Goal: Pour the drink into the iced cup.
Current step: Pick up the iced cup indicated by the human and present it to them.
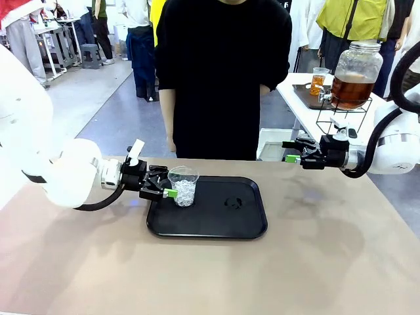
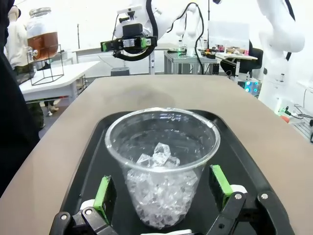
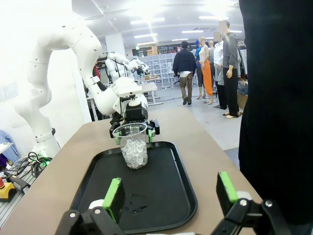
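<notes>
My left gripper (image 1: 169,190) reaches in low over the left end of the black tray (image 1: 216,226). Its jaws stand wide apart, one on each side of the iced cup (image 1: 184,186). In the left wrist view the two green pads (image 2: 104,193) flank the lower wall of the cup (image 2: 163,166) with a slim gap on either side, so I grip nothing. The cup is clear plastic, upright on the tray's left part, with ice cubes filling about its lower two thirds and no liquid that I can make out.

My right gripper (image 1: 291,151) hangs above the far right of the table, well apart from the tray. Its jaws are spread wide and empty, and its fingers point across towards the cup (image 3: 133,144). A small wet-looking mark (image 3: 134,200) sits on the tray floor right of the middle.

The drink (image 1: 349,92) is not on my table. It sits amber-brown in a large glass dispenser jar (image 1: 357,62) on a wire stand (image 1: 341,118) on the white side table (image 1: 292,92) beyond my right arm. A small cup of the same amber liquid (image 1: 318,82) stands just beside the jar.

A person in black (image 1: 223,65) stands at the far edge.
</notes>
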`<state>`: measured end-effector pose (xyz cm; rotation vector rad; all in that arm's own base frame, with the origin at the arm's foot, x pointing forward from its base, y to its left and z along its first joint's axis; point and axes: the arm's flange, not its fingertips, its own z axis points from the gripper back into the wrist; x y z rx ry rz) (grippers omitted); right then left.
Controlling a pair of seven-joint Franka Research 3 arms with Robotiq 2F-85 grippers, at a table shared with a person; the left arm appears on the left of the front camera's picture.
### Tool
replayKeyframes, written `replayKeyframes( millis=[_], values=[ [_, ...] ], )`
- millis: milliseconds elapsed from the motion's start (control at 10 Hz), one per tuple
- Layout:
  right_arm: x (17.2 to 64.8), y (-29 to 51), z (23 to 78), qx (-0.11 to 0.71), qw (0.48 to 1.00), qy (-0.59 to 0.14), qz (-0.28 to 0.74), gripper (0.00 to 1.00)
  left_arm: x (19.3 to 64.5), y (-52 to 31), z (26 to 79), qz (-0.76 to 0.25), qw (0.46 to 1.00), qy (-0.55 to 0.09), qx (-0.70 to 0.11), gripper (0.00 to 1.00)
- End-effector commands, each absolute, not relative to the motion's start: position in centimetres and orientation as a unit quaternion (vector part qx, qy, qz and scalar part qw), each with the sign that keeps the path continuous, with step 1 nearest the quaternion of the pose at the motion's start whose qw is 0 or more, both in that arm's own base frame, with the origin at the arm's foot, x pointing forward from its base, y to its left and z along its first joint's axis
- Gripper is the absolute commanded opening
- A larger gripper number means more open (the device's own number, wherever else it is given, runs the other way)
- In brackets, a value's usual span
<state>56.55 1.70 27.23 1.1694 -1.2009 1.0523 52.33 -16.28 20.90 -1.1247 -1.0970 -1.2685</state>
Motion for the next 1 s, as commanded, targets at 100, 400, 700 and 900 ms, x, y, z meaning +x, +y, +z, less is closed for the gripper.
replayKeyframes(
  millis=[100, 400, 700, 900],
  values=[
    [56.6, 1.8, 27.5, 0.495, 0.548, -0.51, 0.441, 1.0, 51.4, -17.1, 21.2, -0.529, 0.527, -0.461, -0.481, 1.0],
    [56.6, 1.8, 27.5, 0.495, 0.548, -0.51, 0.441, 1.0, 51.1, -18.0, 20.9, -0.519, 0.532, -0.463, -0.483, 1.0],
    [56.6, 1.8, 27.5, 0.495, 0.548, -0.51, 0.441, 1.0, 51.1, -18.4, 20.6, -0.506, 0.536, -0.481, -0.474, 1.0],
    [56.6, 1.8, 27.5, 0.495, 0.548, -0.51, 0.441, 1.0, 51.1, -18.6, 20.4, -0.495, 0.535, -0.496, -0.472, 1.0]
  ],
)
